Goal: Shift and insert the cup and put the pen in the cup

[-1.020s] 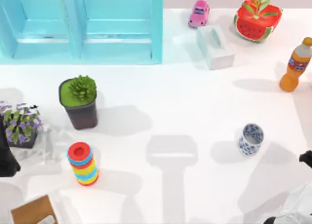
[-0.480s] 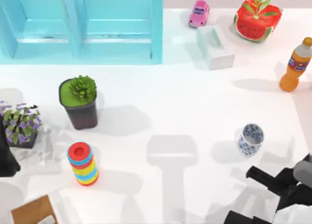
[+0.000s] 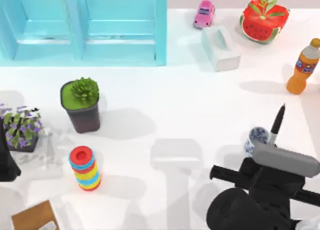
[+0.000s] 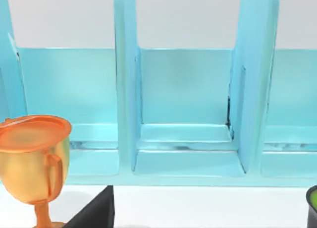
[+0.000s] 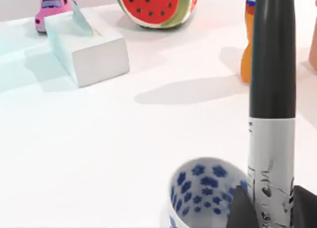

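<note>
Right pincer (image 5: 265, 208) is gripping the pen (image 3: 277, 124) by its white-grey band, its dark fingers (image 5: 241, 208) pressing on either side; the pen is standing nearly upright, tip pointing away from the arm. The cup (image 3: 256, 138) is sitting upright on the white tabletop (image 3: 200, 105), just beside the pen and partly covered by the right arm in the top view. The orange bottle (image 3: 303, 66) is standing beyond the cup. Left arm is resting parked beside the purple-flowered plant (image 3: 21, 127); its pincer's state cannot be told.
</note>
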{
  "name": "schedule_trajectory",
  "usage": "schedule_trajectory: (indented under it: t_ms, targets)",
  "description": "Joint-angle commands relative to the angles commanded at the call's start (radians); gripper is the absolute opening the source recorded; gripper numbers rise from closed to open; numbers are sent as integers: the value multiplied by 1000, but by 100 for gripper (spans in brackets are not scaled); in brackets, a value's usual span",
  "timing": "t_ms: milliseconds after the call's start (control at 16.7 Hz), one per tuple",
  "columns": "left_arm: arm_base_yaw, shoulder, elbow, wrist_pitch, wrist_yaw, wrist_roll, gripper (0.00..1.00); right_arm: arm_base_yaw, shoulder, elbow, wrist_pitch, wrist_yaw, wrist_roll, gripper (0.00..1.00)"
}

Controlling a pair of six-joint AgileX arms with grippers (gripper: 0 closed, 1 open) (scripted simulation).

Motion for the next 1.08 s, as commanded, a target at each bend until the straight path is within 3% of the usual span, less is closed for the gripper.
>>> schedule_trajectory:
  t_ms: [300, 540, 780, 1080]
  targets:
    - [0, 0, 0, 0, 0, 0, 100, -60, -89, -38, 431, -103, -522, 0]
    - [0, 0, 0, 0, 0, 0, 100, -117, -150, -62, 685, -159, -817, 0]
    - [0, 0, 0, 0, 0, 0, 100, -160, -192, -76, 804, -190, -957, 0]
    - [0, 0, 0, 0, 0, 0, 100, -164, -196, -78, 812, -193, -968, 0]
